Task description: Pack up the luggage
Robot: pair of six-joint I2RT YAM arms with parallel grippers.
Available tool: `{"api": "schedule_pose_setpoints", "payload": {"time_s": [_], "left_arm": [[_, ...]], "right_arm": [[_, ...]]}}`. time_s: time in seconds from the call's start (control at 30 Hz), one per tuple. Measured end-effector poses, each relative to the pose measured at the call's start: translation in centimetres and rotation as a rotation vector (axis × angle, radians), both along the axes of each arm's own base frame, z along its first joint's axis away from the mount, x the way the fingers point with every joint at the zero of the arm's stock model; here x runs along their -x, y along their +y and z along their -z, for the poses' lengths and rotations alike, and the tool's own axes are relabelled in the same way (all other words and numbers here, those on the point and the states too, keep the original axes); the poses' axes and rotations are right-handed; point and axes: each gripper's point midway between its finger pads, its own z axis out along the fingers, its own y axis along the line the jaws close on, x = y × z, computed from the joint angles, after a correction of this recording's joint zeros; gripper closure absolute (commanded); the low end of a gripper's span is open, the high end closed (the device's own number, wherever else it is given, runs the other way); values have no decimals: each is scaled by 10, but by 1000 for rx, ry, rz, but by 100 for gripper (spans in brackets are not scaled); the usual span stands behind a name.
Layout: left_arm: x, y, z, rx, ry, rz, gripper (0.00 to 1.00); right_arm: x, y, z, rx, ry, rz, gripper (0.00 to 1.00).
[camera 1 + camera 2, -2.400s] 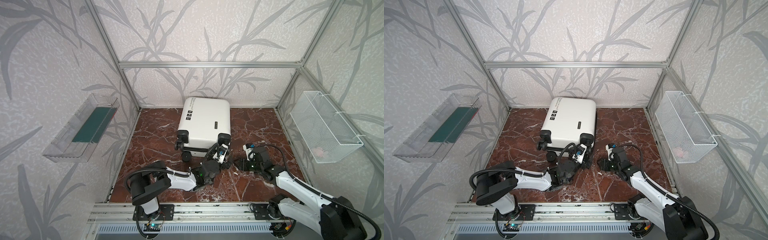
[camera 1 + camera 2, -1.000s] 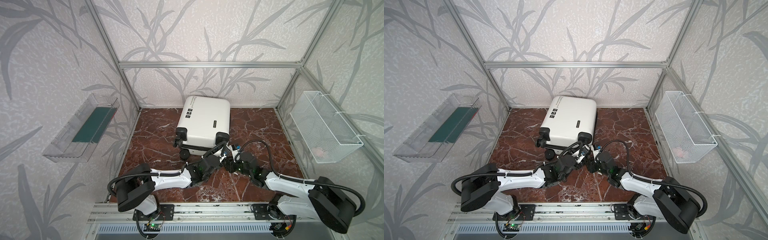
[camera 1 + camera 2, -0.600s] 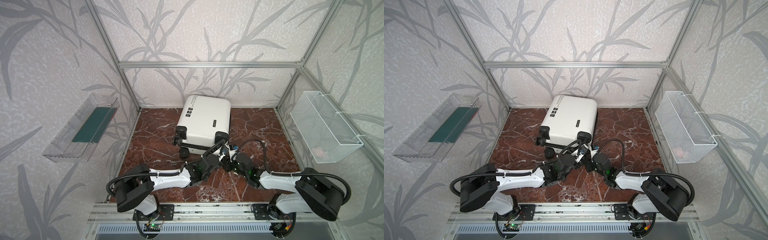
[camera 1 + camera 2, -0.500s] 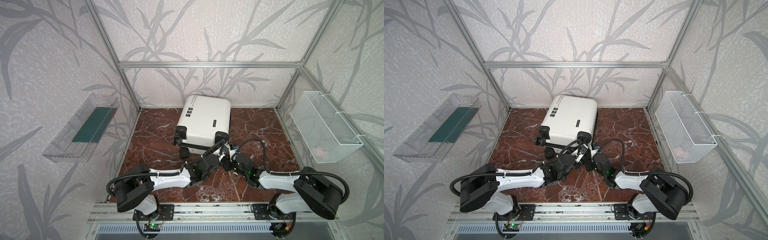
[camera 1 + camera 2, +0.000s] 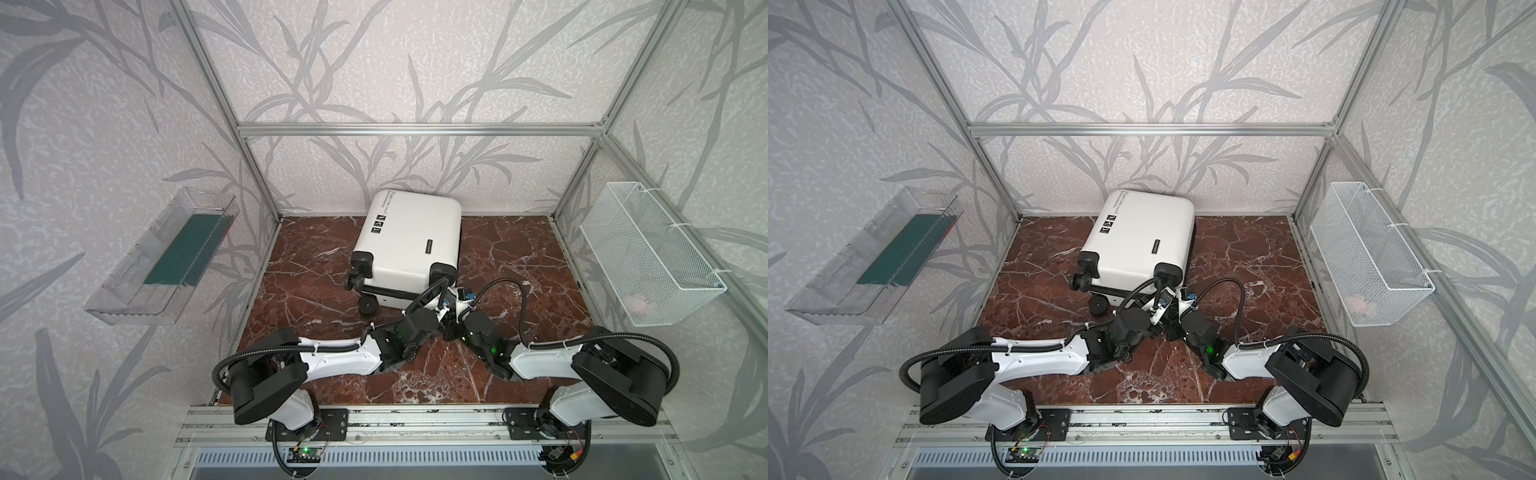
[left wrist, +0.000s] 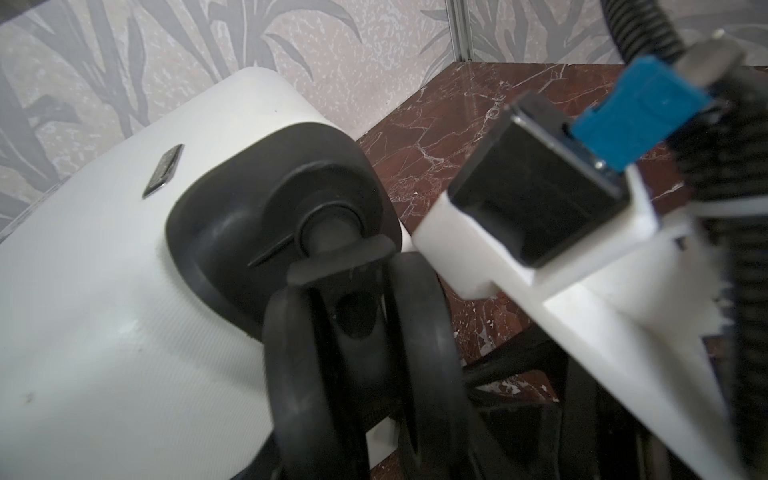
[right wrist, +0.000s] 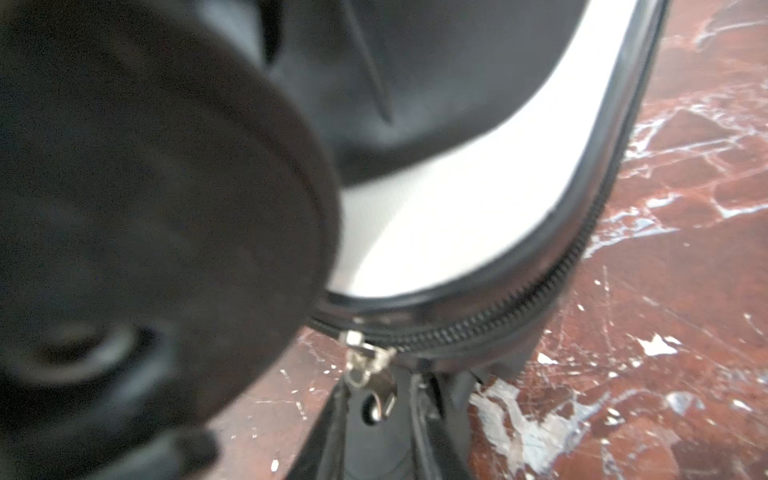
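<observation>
The right hand (image 7: 380, 415) is sitting around the suitcase (image 5: 411, 237) zipper pull (image 7: 368, 365) (tight? cannot tell); the left hand (image 5: 442, 307) is hiding its grip.

The luggage (image 5: 411, 237) lies on the floor (image 5: 307, 286) toward the back, tray (image 5: 129, 309) mounted left, basket (image 5: 660, 266) mounted right.

One piece of white luggage (image 5: 409, 241) lies on the single marble floor (image 5: 316, 291), with three black wheel units (image 5: 368, 307) in sight in both top views and one metal zipper pull (image 7: 368, 365) in the right wrist view. Two robot arms, the left arm (image 5: 332, 359) and the right arm (image 5: 544, 361), meet at the luggage's near end. Left of the luggage hangs one clear tray (image 5: 124, 299) with one flat green item (image 5: 187, 249); right of it, one wire basket (image 5: 648, 257) with one pink item (image 5: 638, 305).
</observation>
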Motion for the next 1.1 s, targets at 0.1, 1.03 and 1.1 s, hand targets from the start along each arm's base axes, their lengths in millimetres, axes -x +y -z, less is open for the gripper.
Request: {"api": "schedule_pose_setpoints", "payload": {"time_s": [0.1, 1.03, 1.1], "left_arm": [[0, 0, 0, 7, 4, -3, 82], [1, 3, -2, 16, 10, -6, 100], [1, 3, -1, 15, 11, -4, 100]], "right_arm": [[0, 0, 3, 3, 5, 14, 85], [-3, -46, -7, 64, 18, 133, 100], [-4, -54, -7, 56, 20, 156, 100]]}}
